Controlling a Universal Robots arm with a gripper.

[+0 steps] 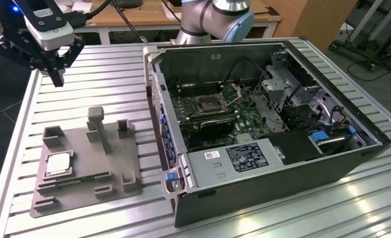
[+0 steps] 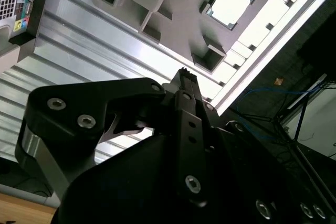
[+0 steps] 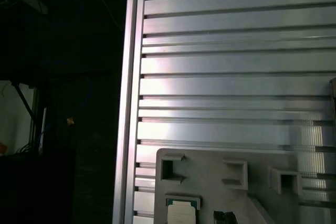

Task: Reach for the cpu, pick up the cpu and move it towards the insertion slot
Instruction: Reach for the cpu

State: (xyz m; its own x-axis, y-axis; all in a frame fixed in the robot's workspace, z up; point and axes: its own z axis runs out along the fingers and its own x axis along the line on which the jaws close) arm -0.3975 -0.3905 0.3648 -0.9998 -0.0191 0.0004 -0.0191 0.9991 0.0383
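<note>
1. While the pincer (image 1: pixel 56 81) hangs above the slatted surface (image 1: pixel 109 74) at the exterior view's left, its fingers are seen pressed together with nothing between them; in the second wrist view the pincer (image 2: pixel 184 74) ends in a single closed tip.
2. The chip (image 1: pixel 58 163) is seated flat in a square pocket of the grey fixture (image 1: pixel 109 168), well apart from the pincer and untouched. The silver top of the chip (image 2: pixel 231 3) is caught in the second wrist view, and one edge of the chip (image 3: pixel 182 212) in the first wrist view.
3. Between pincer and chip, bare slats and a raised block on the fixture's edge are found. A tall post (image 1: pixel 97 126) is set upright on the fixture, beside the chip's pocket.
4. The socket (image 1: pixel 209 104) is located on the green board inside the opened computer case (image 1: pixel 282 153), towards the exterior view's right of the fixture. Its metal lid plate is seen tilted up. The case's side wall stands between fixture and socket.
5. Everything is carried by the ribbed aluminium surface, whose edge rail is shown in both wrist views.
6. Beyond it, a wooden desk (image 1: pixel 149 20), the arm's base (image 1: pixel 215 20), dark floor and trailing cables are visible.
</note>
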